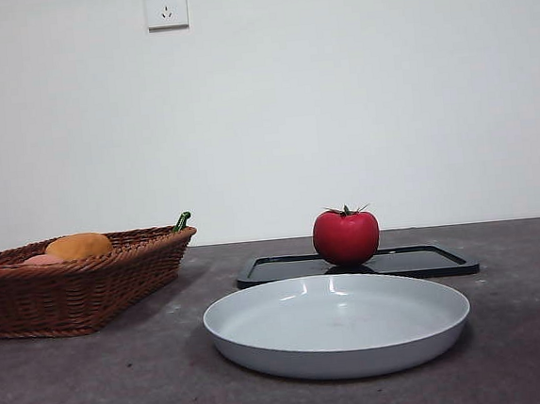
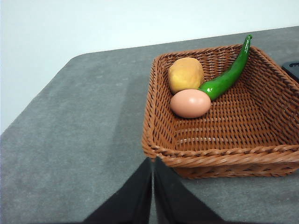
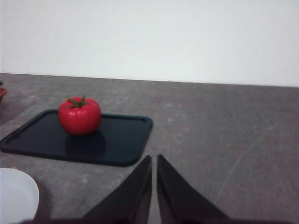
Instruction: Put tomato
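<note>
The glossy red tomato (image 1: 346,237) with a green stem stands upright on a flat black tray (image 1: 427,262) behind a white plate (image 1: 338,325). It also shows in the right wrist view (image 3: 80,116), on the tray (image 3: 117,140). My right gripper (image 3: 153,161) is shut and empty, above the table beside the tray, apart from the tomato. My left gripper (image 2: 153,163) is shut and empty, near the rim of a wicker basket (image 2: 224,156). Neither arm shows in the front view.
The wicker basket (image 1: 69,286) stands at the left and holds an orange rounded fruit (image 2: 186,74), a pale pink egg (image 2: 190,103) and a green chili (image 2: 229,74). The white plate's edge (image 3: 16,196) lies near the tray. A wall with a socket (image 1: 166,5) is behind.
</note>
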You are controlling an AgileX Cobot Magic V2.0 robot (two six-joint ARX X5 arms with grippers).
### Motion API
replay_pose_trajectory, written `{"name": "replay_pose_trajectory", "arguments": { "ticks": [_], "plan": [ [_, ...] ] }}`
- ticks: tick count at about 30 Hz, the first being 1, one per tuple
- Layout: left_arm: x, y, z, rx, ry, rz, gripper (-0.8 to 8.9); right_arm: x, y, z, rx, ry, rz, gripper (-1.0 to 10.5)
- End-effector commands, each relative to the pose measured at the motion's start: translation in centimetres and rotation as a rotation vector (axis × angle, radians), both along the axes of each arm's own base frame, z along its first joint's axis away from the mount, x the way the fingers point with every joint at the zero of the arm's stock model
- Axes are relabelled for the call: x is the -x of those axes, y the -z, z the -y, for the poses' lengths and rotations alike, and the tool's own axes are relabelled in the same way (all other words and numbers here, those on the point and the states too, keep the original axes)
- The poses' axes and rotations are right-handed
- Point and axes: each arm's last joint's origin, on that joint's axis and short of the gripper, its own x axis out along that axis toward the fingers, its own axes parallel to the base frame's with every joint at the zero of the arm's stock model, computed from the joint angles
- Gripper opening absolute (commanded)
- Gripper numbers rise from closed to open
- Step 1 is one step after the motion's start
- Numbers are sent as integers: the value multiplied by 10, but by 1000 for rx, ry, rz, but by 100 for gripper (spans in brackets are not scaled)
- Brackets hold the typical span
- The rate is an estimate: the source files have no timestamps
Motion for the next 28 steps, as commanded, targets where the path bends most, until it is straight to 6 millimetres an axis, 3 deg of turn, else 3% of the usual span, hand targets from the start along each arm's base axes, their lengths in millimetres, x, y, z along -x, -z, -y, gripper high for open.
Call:
{"name": "replay_pose_trajectory", "arguments": {
  "ticks": [1, 12, 28],
  "plan": [
    [-1, 7, 0, 3, -4, -25, 7, -1, 6, 0, -25, 4, -2, 8],
    [-1, 7, 0, 3, -3, -26, 7, 0, 20, 1, -17, 20, -143, 8],
    [-1, 7, 0, 3, -3, -26, 7, 0, 18, 0, -46, 11, -128, 8]
  ]
}}
